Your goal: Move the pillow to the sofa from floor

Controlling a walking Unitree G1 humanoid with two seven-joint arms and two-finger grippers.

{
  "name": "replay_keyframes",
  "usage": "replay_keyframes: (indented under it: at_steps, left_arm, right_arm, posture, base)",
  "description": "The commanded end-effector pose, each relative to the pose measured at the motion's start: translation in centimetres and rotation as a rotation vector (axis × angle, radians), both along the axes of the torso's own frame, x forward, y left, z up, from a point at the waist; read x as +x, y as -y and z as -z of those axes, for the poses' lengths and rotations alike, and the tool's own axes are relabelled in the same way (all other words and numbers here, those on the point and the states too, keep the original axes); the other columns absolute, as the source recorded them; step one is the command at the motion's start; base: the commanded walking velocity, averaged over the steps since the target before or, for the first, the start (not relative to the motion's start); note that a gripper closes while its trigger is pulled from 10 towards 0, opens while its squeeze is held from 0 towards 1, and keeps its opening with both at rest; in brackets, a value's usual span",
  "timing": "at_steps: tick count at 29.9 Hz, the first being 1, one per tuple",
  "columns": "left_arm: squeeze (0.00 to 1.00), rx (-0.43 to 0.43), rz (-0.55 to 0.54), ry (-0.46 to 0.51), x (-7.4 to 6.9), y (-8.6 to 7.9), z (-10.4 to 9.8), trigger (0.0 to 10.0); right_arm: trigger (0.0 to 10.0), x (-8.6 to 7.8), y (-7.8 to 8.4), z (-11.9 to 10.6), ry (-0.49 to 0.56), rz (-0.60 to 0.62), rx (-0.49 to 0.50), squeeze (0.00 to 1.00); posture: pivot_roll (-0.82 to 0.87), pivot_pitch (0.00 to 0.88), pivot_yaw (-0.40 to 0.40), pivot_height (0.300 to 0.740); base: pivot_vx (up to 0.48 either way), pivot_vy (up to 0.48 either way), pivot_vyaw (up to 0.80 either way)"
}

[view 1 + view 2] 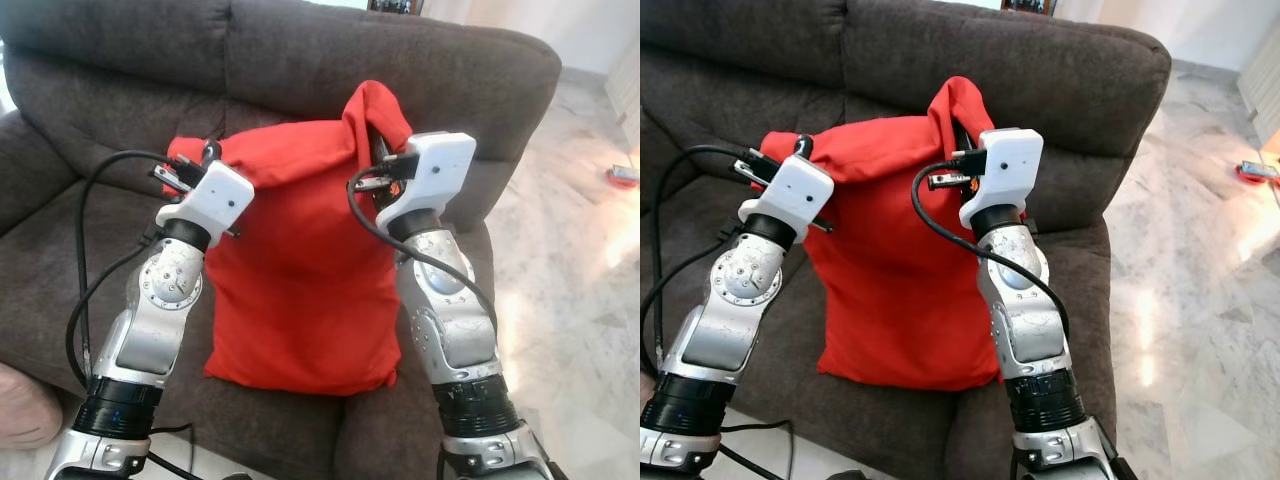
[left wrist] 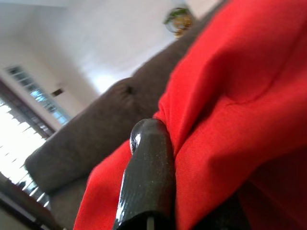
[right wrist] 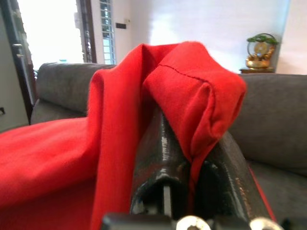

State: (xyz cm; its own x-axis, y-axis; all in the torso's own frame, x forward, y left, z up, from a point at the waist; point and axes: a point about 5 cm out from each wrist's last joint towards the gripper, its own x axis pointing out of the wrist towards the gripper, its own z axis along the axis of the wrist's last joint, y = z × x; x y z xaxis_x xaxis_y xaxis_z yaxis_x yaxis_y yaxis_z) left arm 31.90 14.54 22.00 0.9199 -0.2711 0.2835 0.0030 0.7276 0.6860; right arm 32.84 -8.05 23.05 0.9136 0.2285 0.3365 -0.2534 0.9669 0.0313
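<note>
From the head cameras I saw the red pillow [image 1: 300, 280] standing almost upright on the seat of the dark grey sofa [image 1: 120, 70], leaning toward the backrest, with both arms raised to its upper corners. These views showed the white wrist housings, but the fingers themselves were mostly hidden behind the cloth.

The wrist cameras gave me what the head views did not. In the right wrist view, the right gripper [image 3: 192, 167] had its two black fingers pressed together on a folded corner of the pillow, and the stitched seam ran over the top of the fold. In the left wrist view I saw one glossy black finger [image 2: 146, 182] of the left gripper [image 1: 190, 170] lying against the red cloth; the second finger was covered, so I could not tell if this gripper was closed on the pillow or only touching it.

The sofa had a soft, slightly fuzzy cover and thick rounded cushions. To the robot's right was a pale polished marble floor [image 1: 1200, 300] with light reflections, and a small red object [image 1: 1257, 172] lay on it far away. The right wrist view also showed a bright window [image 3: 48, 28] and a golden ornament [image 3: 261, 48] behind the sofa back. The pillow cloth was smooth, matte and wrinkled where it was held.
</note>
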Motion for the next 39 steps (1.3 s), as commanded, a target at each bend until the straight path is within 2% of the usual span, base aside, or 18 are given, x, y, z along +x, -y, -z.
replay_keyframes:
  at_steps: [1, 9, 10, 11, 12, 13, 19, 26, 27, 28, 29, 30, 31, 32, 35, 37, 38, 39]
  left_arm:
    - [0.00, 0.024, 0.112, -0.047, -0.6, 1.9, 0.9, 10.0]
    - [0.00, 0.017, 0.091, -0.038, -0.7, 2.0, 0.8, 10.0]
    - [0.45, 0.012, 0.085, -0.036, -0.7, 2.0, 0.8, 10.0]
    - [0.45, 0.012, 0.085, -0.036, -0.7, 2.0, 0.8, 10.0]
    - [0.79, 0.007, 0.084, -0.038, -0.7, 2.0, 0.8, 10.0]
    - [1.00, 0.007, 0.085, -0.039, -0.6, 2.0, 0.8, 10.0]
    - [1.00, -0.005, 0.075, -0.019, -0.6, 1.9, 0.4, 10.0]
    - [1.00, -0.006, 0.035, -0.001, -0.5, 1.2, 0.3, 10.0]
    - [1.00, -0.014, 0.015, -0.010, -0.4, 0.9, 0.4, 10.0]
    - [1.00, -0.018, 0.009, -0.015, -0.4, 0.8, 0.5, 10.0]
    - [0.86, -0.020, 0.005, -0.020, -0.3, 0.7, 0.7, 10.0]
    - [0.00, -0.024, -0.004, -0.033, -0.3, 0.4, 1.1, 10.0]
    - [0.00, -0.034, -0.018, -0.047, -0.3, 0.1, 1.5, 10.0]
    - [0.00, -0.034, -0.018, -0.047, -0.3, 0.1, 1.5, 10.0]
    - [0.00, -0.095, -0.072, -0.075, -0.4, -0.7, 2.7, 10.0]
    - [0.00, -0.158, -0.132, -0.115, -0.7, -1.6, 4.0, 10.0]
    - [0.00, -0.158, -0.132, -0.115, -0.7, -1.6, 4.0, 10.0]
    - [0.00, -0.185, -0.164, -0.137, -0.9, -2.1, 4.8, 10.0]
  right_arm:
    - [10.0, -0.1, 0.6, -0.3, -0.002, 0.023, -0.010, 0.00]
    - [10.0, -0.2, 1.5, 0.5, -0.041, 0.030, -0.056, 0.00]
    - [10.0, -0.2, 1.4, 0.5, -0.047, 0.019, -0.053, 0.00]
    - [10.0, -0.2, 1.4, 0.5, -0.047, 0.019, -0.053, 0.00]
    - [10.0, -0.2, 1.4, 0.5, -0.048, 0.013, -0.053, 0.36]
    - [10.0, -0.2, 1.3, 0.5, -0.047, 0.006, -0.055, 1.00]
    - [10.0, -0.3, 1.0, 0.3, -0.042, 0.002, -0.067, 1.00]
    - [10.0, -0.2, 1.9, 0.2, -0.040, 0.043, -0.082, 1.00]
    - [10.0, 0.0, 3.0, 0.4, -0.047, 0.090, -0.096, 0.00]
    - [10.0, 0.1, 3.4, 0.5, -0.051, 0.108, -0.102, 0.00]
    - [10.0, 0.2, 3.9, 0.6, -0.054, 0.128, -0.108, 0.00]
    - [10.0, 0.3, 4.9, 0.9, -0.062, 0.166, -0.110, 0.00]
    - [10.0, 0.4, 6.0, 1.4, -0.073, 0.204, -0.113, 0.00]
    - [10.0, 0.4, 6.0, 1.4, -0.073, 0.204, -0.113, 0.00]
    - [10.0, 0.5, 8.3, 2.8, -0.116, 0.277, -0.143, 0.00]
    - [10.0, 0.5, 10.8, 4.8, -0.192, 0.368, -0.158, 0.00]
    - [10.0, 0.5, 10.8, 4.8, -0.192, 0.368, -0.158, 0.00]
    - [10.0, 0.4, 12.2, 5.6, -0.227, 0.430, -0.156, 0.00]
  posture:
    - [0.17, 0.081, -0.073, 0.740]
    - [0.17, 0.078, -0.068, 0.740]
    - [0.17, 0.075, -0.067, 0.740]
    - [0.17, 0.075, -0.067, 0.740]
    - [0.17, 0.075, -0.067, 0.740]
    - [0.17, 0.075, -0.066, 0.740]
    - [0.17, 0.070, -0.064, 0.740]
    - [0.17, 0.068, -0.064, 0.740]
    - [0.17, 0.068, -0.064, 0.740]
    - [0.17, 0.068, -0.064, 0.740]
    - [0.17, 0.069, -0.064, 0.740]
    - [0.17, 0.070, -0.064, 0.740]
    - [0.17, 0.070, -0.064, 0.740]
    - [0.17, 0.070, -0.064, 0.740]
    - [0.17, 0.072, -0.062, 0.740]
    - [0.17, 0.078, -0.061, 0.740]
    - [0.17, 0.078, -0.061, 0.740]
    - [0.17, 0.079, -0.059, 0.740]
  base:
    - [0.000, 0.000, 0.00]
    - [0.000, 0.000, 0.00]
    - [0.000, 0.000, 0.00]
    - [0.000, 0.000, 0.00]
    - [0.000, 0.000, 0.00]
    - [0.000, 0.000, 0.00]
    - [0.000, 0.000, 0.00]
    - [0.000, 0.000, 0.00]
    - [0.000, 0.000, 0.00]
    - [0.000, 0.000, 0.00]
    - [0.000, 0.000, 0.00]
    - [0.000, 0.000, 0.00]
    - [0.000, 0.000, 0.00]
    - [0.000, 0.000, 0.00]
    - [0.000, 0.000, 0.00]
    - [0.000, 0.000, 0.00]
    - [0.000, 0.000, 0.00]
    - [0.000, 0.000, 0.00]
